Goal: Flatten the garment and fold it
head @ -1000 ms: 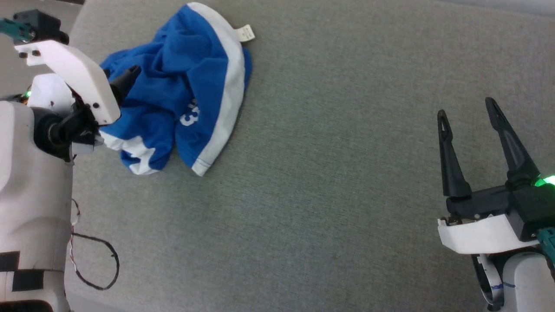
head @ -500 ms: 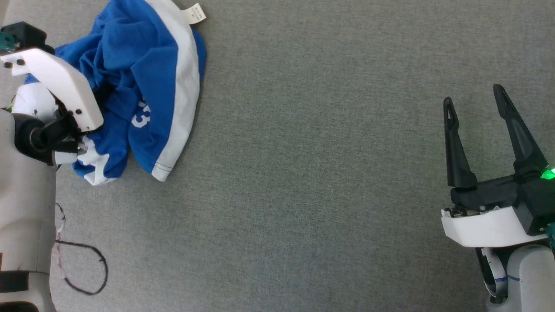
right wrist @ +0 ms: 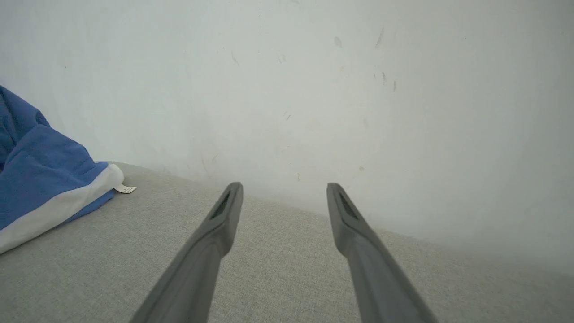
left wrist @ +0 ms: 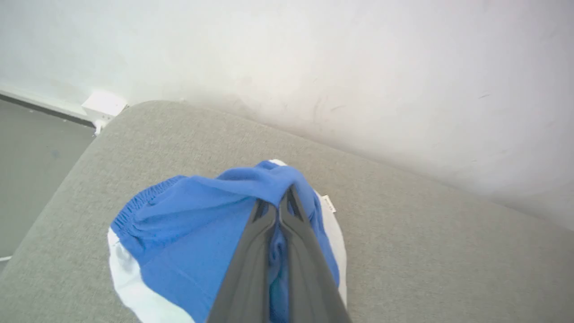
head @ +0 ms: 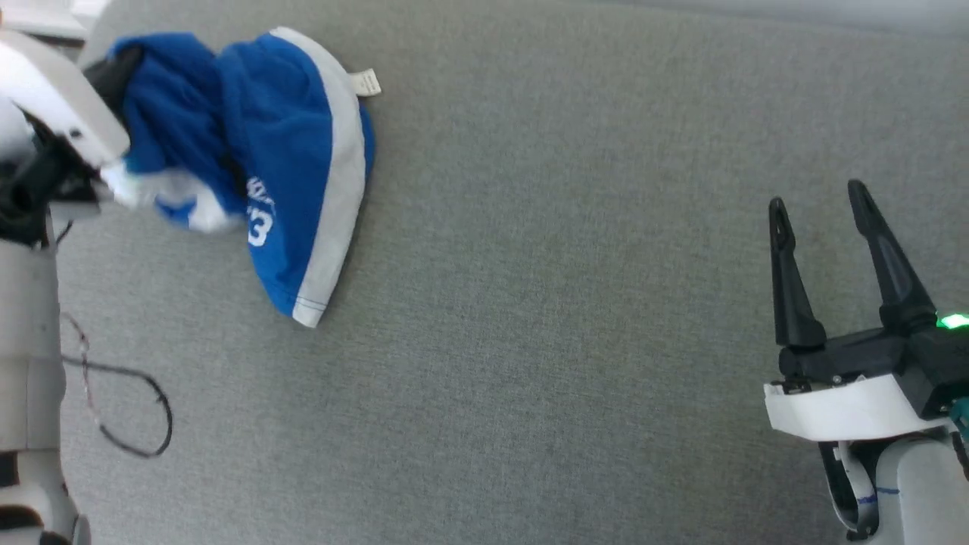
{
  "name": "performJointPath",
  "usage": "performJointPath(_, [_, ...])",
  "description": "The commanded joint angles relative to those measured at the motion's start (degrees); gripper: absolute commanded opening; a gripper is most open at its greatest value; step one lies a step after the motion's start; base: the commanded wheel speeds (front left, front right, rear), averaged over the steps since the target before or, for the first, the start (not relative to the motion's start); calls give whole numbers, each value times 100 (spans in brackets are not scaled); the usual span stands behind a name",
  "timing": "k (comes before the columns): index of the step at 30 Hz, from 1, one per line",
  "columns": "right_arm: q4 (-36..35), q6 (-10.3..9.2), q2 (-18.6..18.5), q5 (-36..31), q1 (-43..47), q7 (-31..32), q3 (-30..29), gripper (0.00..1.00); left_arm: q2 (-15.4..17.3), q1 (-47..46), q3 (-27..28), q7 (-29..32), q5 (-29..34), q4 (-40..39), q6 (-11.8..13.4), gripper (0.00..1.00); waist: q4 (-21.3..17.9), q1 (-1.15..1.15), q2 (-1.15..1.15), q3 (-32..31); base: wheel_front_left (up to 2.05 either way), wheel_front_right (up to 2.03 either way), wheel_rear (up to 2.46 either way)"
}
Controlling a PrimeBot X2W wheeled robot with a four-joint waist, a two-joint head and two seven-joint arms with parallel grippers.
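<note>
Garment [head: 295, 174], head view: bright blue shorts with a white side stripe and a white "23", bunched at the far left of the grey cushion [head: 568, 318], small tag [head: 365, 82] at its far edge. The left gripper [head: 113, 72] lifts its left end; a second ago that gripper stood open over the slack heap. Well apart, near right, the right gripper [head: 816, 198] hovers, fingers spread and holding nothing. Left wrist view: both fingers pinched together on a blue fold, gathered waistband [left wrist: 134, 211] drooping left. Right wrist view: fingers parted above the cushion, garment at far left.
</note>
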Motion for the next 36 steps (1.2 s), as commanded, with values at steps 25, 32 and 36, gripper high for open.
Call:
performJointPath(25, [378, -10, -4, 787, 838, -272, -524, 100, -1548, 11, -1730, 1447, -614, -2891, 145, 0, -985, 1, 0, -1913, 0, 0, 0])
performJointPath(32, [243, -10, -4, 735, 840, -272, -681, 100, -1321, 1459, -2906, 1141, -268, -3020, -17, 0, -1217, 1, 0, -1798, 0, 0, 0])
performJointPath(36, [206, -10, -4, 720, 791, -273, -629, 100, -1162, 2188, -3346, 719, -105, -2593, -36, 0, -1313, 1, 0, -1690, 0, 0, 0])
